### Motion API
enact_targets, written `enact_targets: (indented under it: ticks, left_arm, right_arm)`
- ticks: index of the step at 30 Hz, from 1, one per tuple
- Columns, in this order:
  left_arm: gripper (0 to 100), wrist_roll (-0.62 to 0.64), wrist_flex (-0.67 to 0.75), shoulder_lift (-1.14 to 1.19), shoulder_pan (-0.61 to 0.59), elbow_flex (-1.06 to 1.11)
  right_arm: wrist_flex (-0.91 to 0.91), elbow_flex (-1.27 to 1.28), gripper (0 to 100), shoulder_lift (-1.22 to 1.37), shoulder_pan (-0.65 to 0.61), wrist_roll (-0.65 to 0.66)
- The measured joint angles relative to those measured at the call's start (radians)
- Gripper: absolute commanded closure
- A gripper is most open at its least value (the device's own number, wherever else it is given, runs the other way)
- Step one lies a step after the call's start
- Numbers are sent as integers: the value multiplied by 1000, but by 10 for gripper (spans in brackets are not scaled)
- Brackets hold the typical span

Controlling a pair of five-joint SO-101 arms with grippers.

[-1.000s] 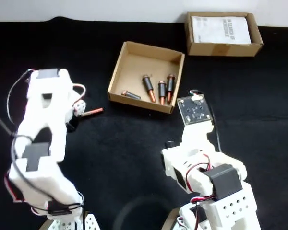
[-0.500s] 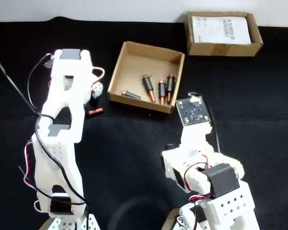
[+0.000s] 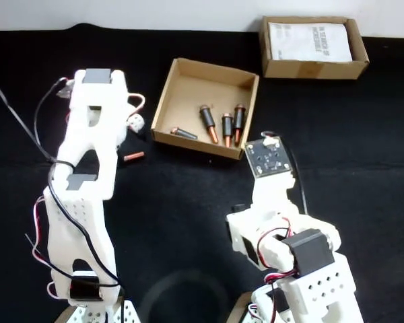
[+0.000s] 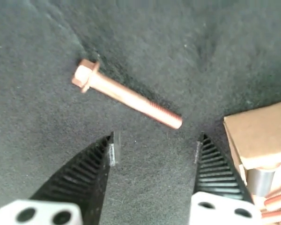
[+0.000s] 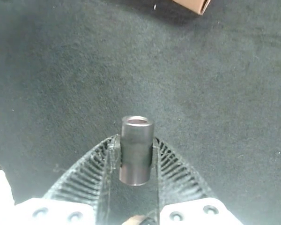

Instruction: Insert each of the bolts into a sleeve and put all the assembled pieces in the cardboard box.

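A bare copper bolt (image 4: 126, 96) lies flat on the black mat (image 3: 188, 195), just off the near left corner of the open cardboard box (image 3: 163, 101); from above, the bolt (image 3: 133, 156) shows beside the left arm (image 3: 94, 134). My left gripper (image 4: 154, 145) hovers over it, open, one finger on each side and nothing held. My right gripper (image 5: 136, 140) is shut on a dark metal sleeve (image 5: 137, 150), held upright above the mat. Several assembled pieces (image 3: 219, 124) lie inside the box.
A second cardboard box (image 3: 313, 47) with a printed sheet in it stands at the back right. The right arm (image 3: 276, 215) stands close to the box's near side. A corner of the box (image 4: 257, 136) sits close to my left gripper's right finger.
The left arm has stretched out away from its base toward the box, bringing its gripper over the bolt. The bolt stays on the mat. The right arm has barely moved.
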State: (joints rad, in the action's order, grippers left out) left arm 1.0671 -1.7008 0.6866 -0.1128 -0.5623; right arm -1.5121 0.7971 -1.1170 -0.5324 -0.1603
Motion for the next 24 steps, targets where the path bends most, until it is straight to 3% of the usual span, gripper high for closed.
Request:
enact_targets:
  ticks: [17, 21, 24]
  left_arm:
    - [745, 23, 0, 193, -55, -17]
    - [816, 23, -3, 210, -55, -44]
    - [950, 23, 2, 219, -58, -75]
  right_arm:
    - [17, 23, 992, 0, 0, 6]
    - [17, 25, 992, 0, 0, 6]
    - [17, 25, 992, 0, 0, 6]
